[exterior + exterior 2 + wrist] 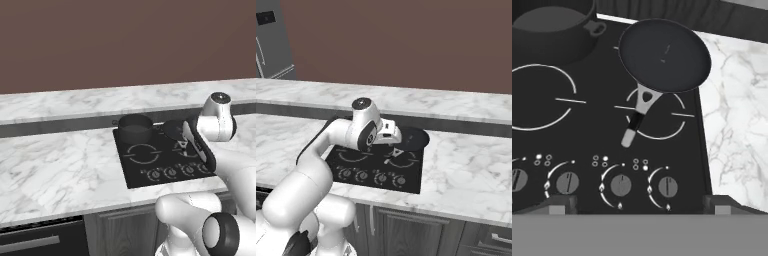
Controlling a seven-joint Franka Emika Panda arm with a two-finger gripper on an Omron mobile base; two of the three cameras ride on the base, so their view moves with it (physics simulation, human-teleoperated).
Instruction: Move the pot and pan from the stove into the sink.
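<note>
In the left base view, the stove [162, 159] is set into the marble table [60, 165], with the pot [135, 128] standing on its far left burner. The pan [173, 129] lies on the far right of the stove, partly hidden by the white arm [217, 122], which reaches over the right side of the cooktop. A row of knobs [179, 171] runs along the near edge of the stove, and a raised marble ledge [100, 102] runs behind it below a brown wall [125, 40]. In the right base view, the arm bends over the stove [376, 167] and covers its far left part; the pan [412, 138] lies at the far right corner of the cooktop, its rim reaching the marble. The tool [397, 151] hangs above the right burners, near the pan's handle. A grey fridge [271, 40] stands at the far left. In the hand view, the tool [640, 204] has its two fingertips [559, 205] spread wide apart, holding nothing, above the knobs [619, 185]. The pan [664, 55] sits on the far right burner, its handle [639, 117] pointing toward the near edge across the burner ring. The pot [554, 25] stands at the far left, apart from the pan, and the marble table [734, 110] lies to the right.
</note>
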